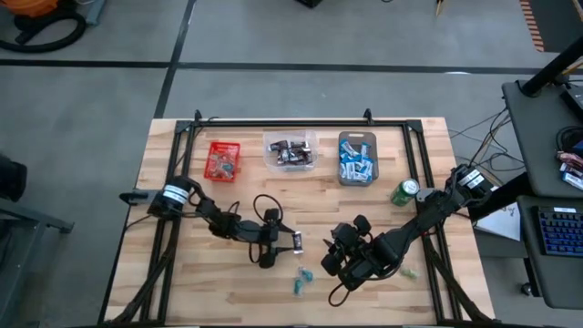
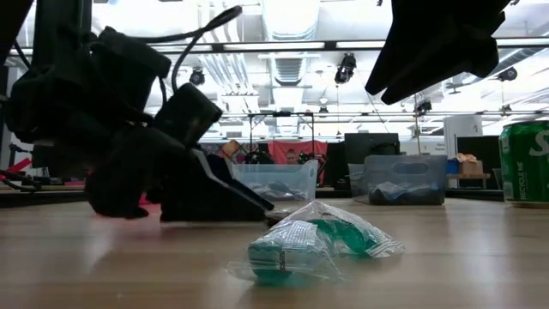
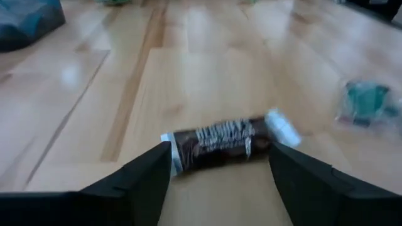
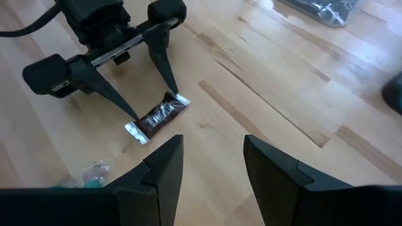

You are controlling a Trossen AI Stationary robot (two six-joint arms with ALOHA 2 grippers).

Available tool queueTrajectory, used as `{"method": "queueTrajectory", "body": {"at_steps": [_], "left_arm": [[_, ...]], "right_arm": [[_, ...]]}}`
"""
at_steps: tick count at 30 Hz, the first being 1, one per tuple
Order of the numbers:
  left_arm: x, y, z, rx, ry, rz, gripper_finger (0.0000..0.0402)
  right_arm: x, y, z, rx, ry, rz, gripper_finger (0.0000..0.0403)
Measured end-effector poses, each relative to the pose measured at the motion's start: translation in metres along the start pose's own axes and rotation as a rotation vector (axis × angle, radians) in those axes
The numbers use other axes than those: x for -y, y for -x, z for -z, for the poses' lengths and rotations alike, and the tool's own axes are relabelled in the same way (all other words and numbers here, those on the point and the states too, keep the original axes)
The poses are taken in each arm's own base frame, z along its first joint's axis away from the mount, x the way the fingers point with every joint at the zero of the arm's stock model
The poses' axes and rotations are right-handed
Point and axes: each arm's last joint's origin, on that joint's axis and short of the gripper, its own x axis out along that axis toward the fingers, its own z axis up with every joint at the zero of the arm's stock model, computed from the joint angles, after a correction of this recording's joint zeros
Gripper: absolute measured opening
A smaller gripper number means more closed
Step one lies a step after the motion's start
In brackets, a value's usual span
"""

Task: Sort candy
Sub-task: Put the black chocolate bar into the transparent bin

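Note:
A dark brown candy (image 3: 220, 145) with silver crimped ends lies flat on the wooden table. My left gripper (image 3: 220, 169) is low over it and open, one finger at each end of the wrapper; the right wrist view shows that gripper (image 4: 152, 105) and the candy (image 4: 158, 117) from the far side. My right gripper (image 4: 213, 147) hovers open above the table just right of them, with nothing between its fingers. Two teal candies (image 1: 301, 280) in clear wrappers lie nearer the front edge and show close up in the low view (image 2: 313, 240). My left gripper's open fingers (image 4: 169, 88) slant down from the table's left and stand at the two ends of the brown candy, which lies across the gap between them. Whether their tips touch the crimped wrapper ends (image 4: 133, 130) I cannot tell.
Along the far side stand a red bin (image 1: 222, 160), a clear bin (image 1: 290, 150) with dark candies and a grey bin (image 1: 357, 157) with blue-and-white ones. A green can (image 1: 404, 191) stands to the right. A pale green candy (image 1: 407, 272) lies by the right arm.

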Motion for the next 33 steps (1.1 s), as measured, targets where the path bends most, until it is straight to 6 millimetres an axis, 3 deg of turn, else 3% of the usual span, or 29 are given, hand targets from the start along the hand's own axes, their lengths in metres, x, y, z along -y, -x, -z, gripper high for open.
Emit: {"method": "queueTrajectory", "body": {"at_steps": [9, 19, 26, 33], "left_arm": [[0.0008, -0.0091, 0.0106, -0.011, 0.005, -0.003, 0.0223], [0.0016, -0.0094, 0.0115, -0.009, -0.027, 0.0, 0.0118], [-0.0019, -0.0097, 0.0108, 0.001, -0.065, -0.058, 0.0014], [-0.0033, -0.0055, 0.0086, 0.006, -0.07, -0.089, 0.0001]], "right_arm": [[0.0003, -0.0005, 0.0006, 0.001, -0.002, 0.0, 0.0156], [0.0003, -0.0014, 0.0015, 0.003, -0.006, -0.004, 0.0155], [0.0019, -0.0029, 0.0034, 0.001, -0.019, 0.001, 0.0155], [0.0041, -0.0052, 0.0065, -0.001, -0.027, 0.007, 0.0155]]}}
